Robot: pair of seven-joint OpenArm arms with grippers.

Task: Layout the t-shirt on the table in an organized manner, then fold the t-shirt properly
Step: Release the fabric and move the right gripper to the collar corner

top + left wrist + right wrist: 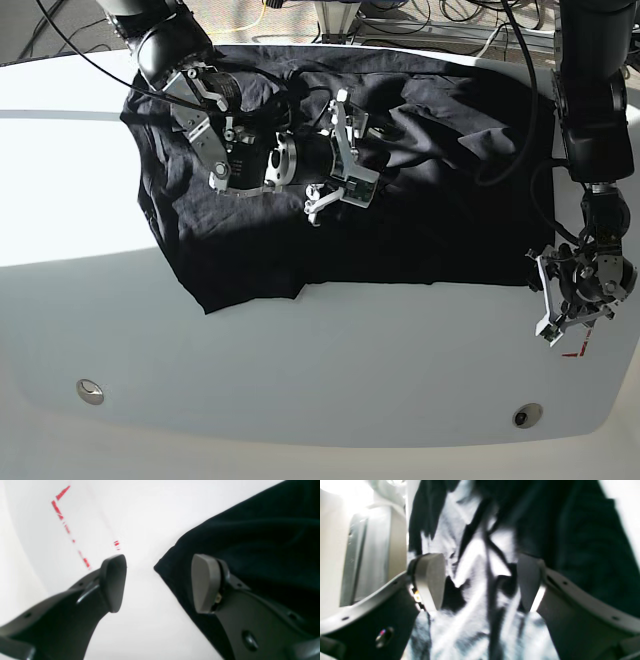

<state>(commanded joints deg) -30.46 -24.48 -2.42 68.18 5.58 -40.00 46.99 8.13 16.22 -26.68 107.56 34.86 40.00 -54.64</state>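
Since the right wrist view is blurred and blown out, the cloth under the right gripper (480, 580) reads only as black-and-white streaks; no print or lettering can be made out there. The base view cuts off both arms at the top, and the shirt's (400, 200) far edge runs close to the table's (320, 350) far edge. Sleeves and collar can't be told apart in the wrinkles.

The shirt is black, spread across the far half of the table, rumpled in the middle, with its near hem running roughly straight and one corner drooping toward the near left. No print shows in the base view.

Right gripper (335, 150): jaws apart, lying sideways over the shirt's middle, cloth seen between the fingers (430, 580) but not pinched.

Left gripper (160, 582): jaws apart, holding nothing, over bare table at the right edge just beside the shirt's corner (160, 567). One finger (205, 582) overlaps the cloth in the wrist view; can't tell if it touches. Red dashes (60, 512) lie on the table beyond it. In the base view it sits low at the right (570, 295).

Two metal discs (90, 390) sit near the table's near edge, one left, one right.
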